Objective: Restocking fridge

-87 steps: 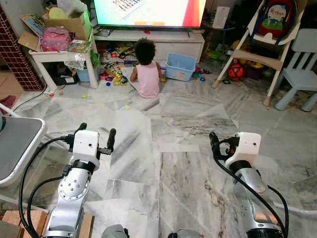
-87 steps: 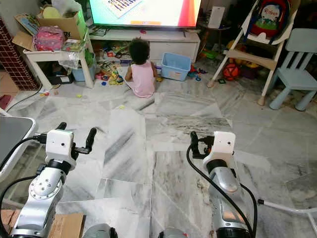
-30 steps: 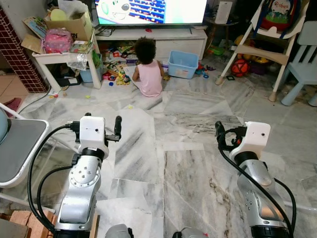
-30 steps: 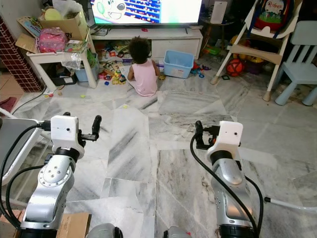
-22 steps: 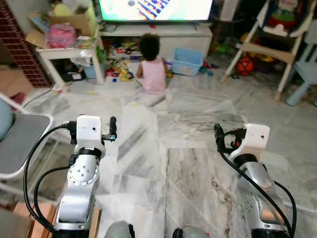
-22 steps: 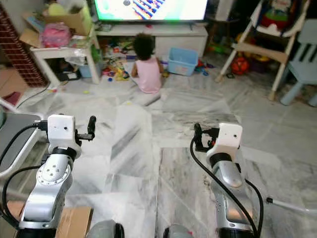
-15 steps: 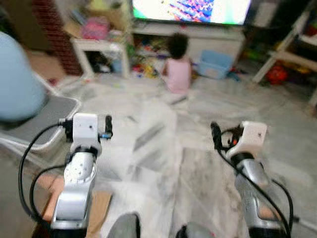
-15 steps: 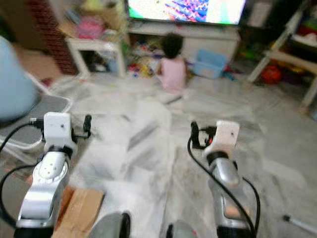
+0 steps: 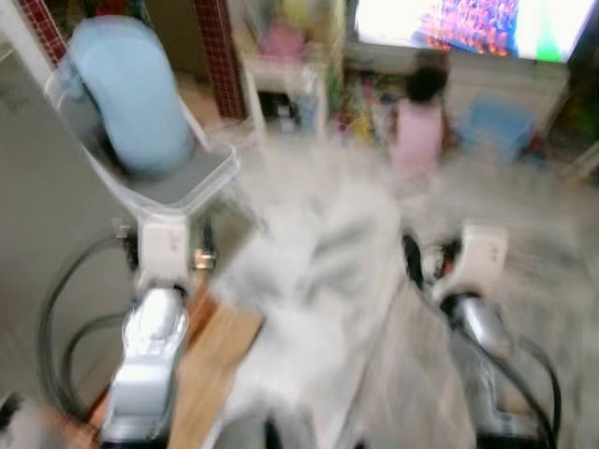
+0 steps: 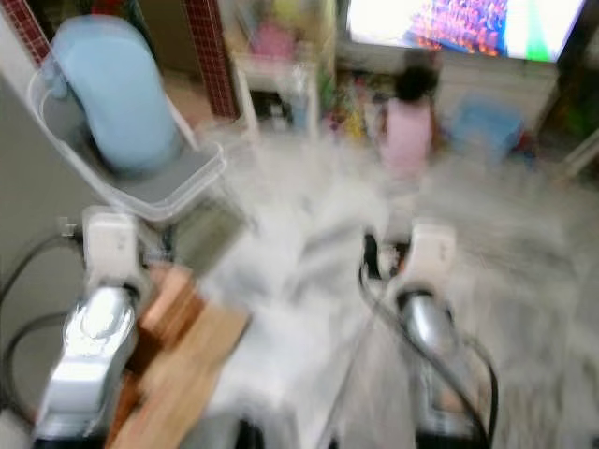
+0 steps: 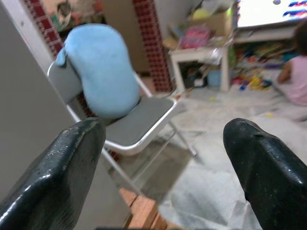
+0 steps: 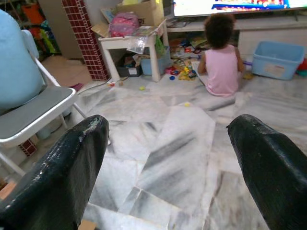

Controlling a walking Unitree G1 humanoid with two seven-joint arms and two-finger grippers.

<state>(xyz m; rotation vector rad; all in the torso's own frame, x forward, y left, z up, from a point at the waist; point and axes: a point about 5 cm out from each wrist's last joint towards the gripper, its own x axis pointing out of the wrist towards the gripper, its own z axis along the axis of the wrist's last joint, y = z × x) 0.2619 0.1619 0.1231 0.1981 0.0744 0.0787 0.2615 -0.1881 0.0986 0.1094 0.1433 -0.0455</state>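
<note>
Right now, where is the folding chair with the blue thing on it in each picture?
Left eye view: chair at upper left, blurred.
Right eye view: upper left, above the left arm.
Left wrist view: centre left, between the open left gripper fingers.
Right wrist view: at the left edge, beside the open right gripper.
Shared landmark: the red brick pillar behind it.

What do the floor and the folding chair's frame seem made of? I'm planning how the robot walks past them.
Grey-veined white floor: looks like polished marble tile, judging by streaky veins and faint sheen. Folding chair's pale tubular frame: probably painted metal tubing, thin and smooth; its grey seat looks padded, though that is uncertain.
</note>
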